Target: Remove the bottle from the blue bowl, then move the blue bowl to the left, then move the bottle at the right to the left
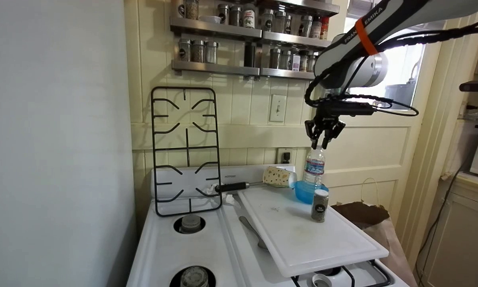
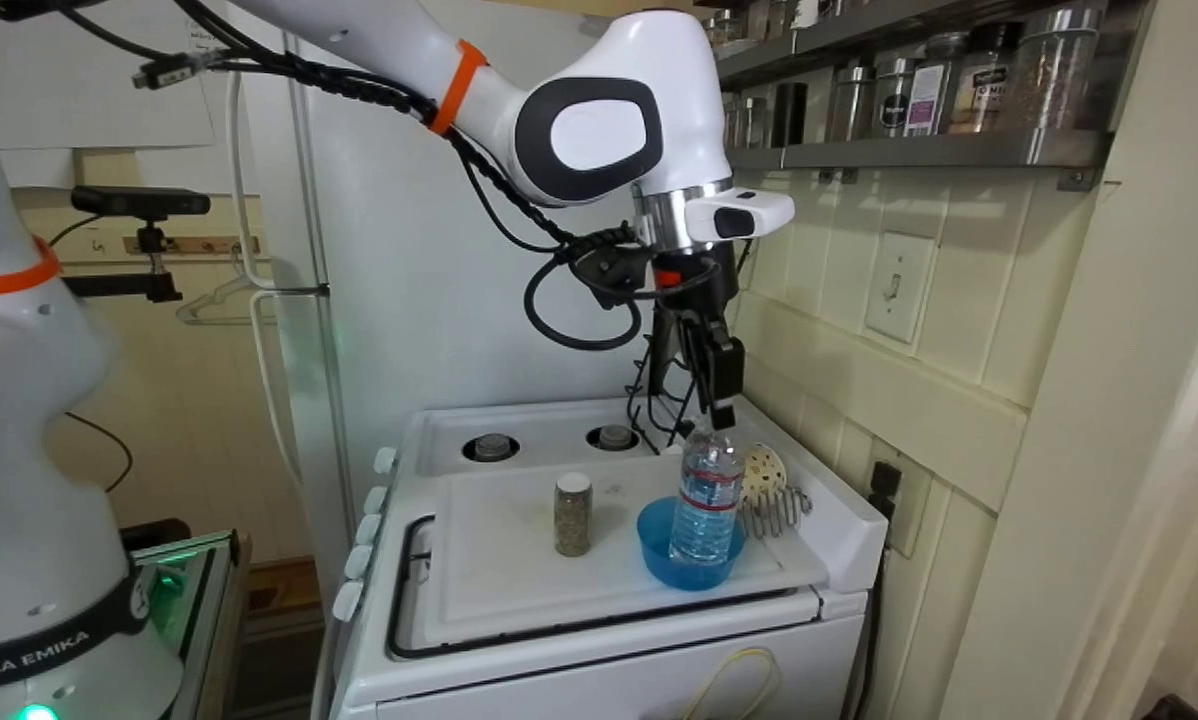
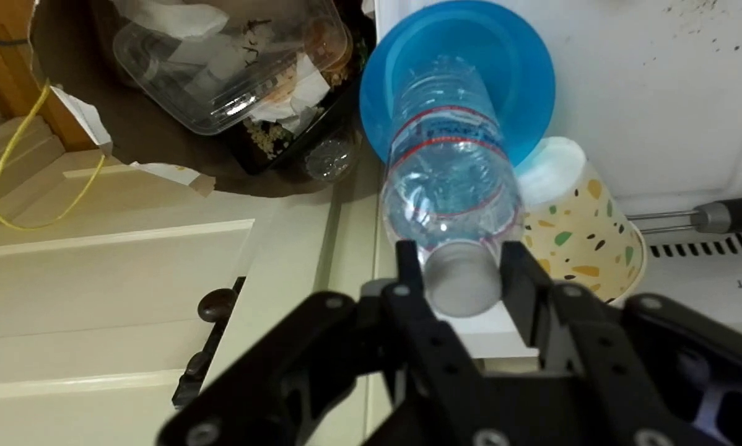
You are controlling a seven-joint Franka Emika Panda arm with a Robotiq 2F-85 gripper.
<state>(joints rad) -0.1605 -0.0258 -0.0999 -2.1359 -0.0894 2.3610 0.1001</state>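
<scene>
The bottle (image 1: pixel 314 167) held by its cap (image 3: pixel 462 279), base inside the blue bowl (image 1: pixel 303 195)

In an exterior view, well left of the blue bowl, a black grate (image 1: pixel 187 148) is propped upright on the white stovetop (image 1: pixel 209 244). Closer to the bowl, but also left of it, a black-handled utensil (image 1: pixel 233 186) is laid. A spoon (image 1: pixel 251 230) is seen left of the bowl and farther forward, beside the white board (image 1: pixel 279 231) on which the bowl is set. Just left of the bowl, a patterned paper cup (image 1: pixel 277 176) is laid on its side; whether the bowl is touched by it cannot be told.

The bottle is stood nearly upright in the bowl. Directly above the bowl, the gripper (image 1: pixel 319 143) is narrowed to the width of the cap, which is held between the fingers (image 3: pixel 408 266).

A white-lidded spice jar (image 2: pixel 572 515) is stood upright on the board, near the bowl but apart from it. Right of the bowl, and lower, an open paper bag (image 1: pixel 382 231) is placed; in the wrist view a clear plastic container (image 3: pixel 222 105) is seen inside it.
</scene>
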